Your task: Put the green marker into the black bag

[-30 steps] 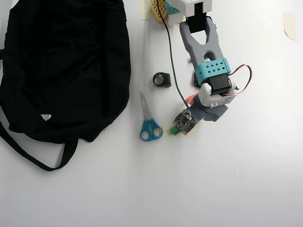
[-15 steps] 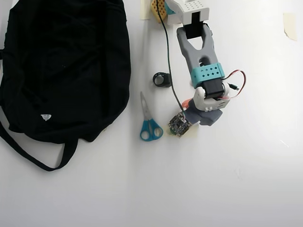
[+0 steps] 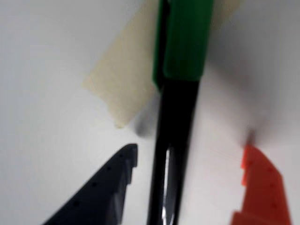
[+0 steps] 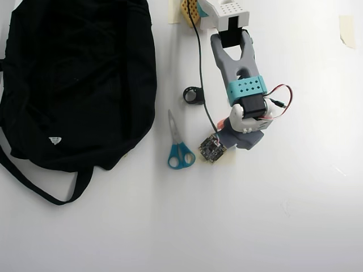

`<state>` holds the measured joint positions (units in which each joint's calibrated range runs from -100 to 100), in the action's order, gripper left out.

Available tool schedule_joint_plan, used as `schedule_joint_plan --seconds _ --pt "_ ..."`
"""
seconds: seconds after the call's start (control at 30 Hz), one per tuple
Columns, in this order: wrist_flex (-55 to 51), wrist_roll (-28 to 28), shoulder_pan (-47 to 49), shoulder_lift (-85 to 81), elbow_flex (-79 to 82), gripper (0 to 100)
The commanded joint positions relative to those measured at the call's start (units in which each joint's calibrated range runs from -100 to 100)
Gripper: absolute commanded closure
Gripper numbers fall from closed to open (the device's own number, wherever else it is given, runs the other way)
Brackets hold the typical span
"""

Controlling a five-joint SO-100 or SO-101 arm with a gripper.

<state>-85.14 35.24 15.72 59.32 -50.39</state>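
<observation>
In the wrist view the green marker (image 3: 176,117) lies on the white table, black barrel near me and bright green cap (image 3: 185,37) farther away. My gripper (image 3: 190,150) is open. Its dark finger (image 3: 105,187) is to the left of the barrel and its orange finger (image 3: 260,187) to the right, both apart from it, low over the table. In the overhead view the gripper (image 4: 238,139) points down right of the scissors and hides the marker. The black bag (image 4: 74,79) lies at the far left with its strap (image 4: 34,184) trailing below.
Blue-handled scissors (image 4: 178,147) lie between bag and gripper. A small black ring-like thing (image 4: 193,94) and a black cable (image 4: 201,68) lie above them. Beige tape (image 3: 124,79) lies under the marker. Another tape piece (image 4: 346,29) sits at the top right.
</observation>
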Motion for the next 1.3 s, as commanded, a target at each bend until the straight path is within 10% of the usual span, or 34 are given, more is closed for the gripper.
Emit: schedule_joint_plan --seconds 0.0,1.27 --pt "-0.39 0.05 0.73 1.1 0.08 73" --pt "-6.67 0.0 1.33 1.18 0.35 93"
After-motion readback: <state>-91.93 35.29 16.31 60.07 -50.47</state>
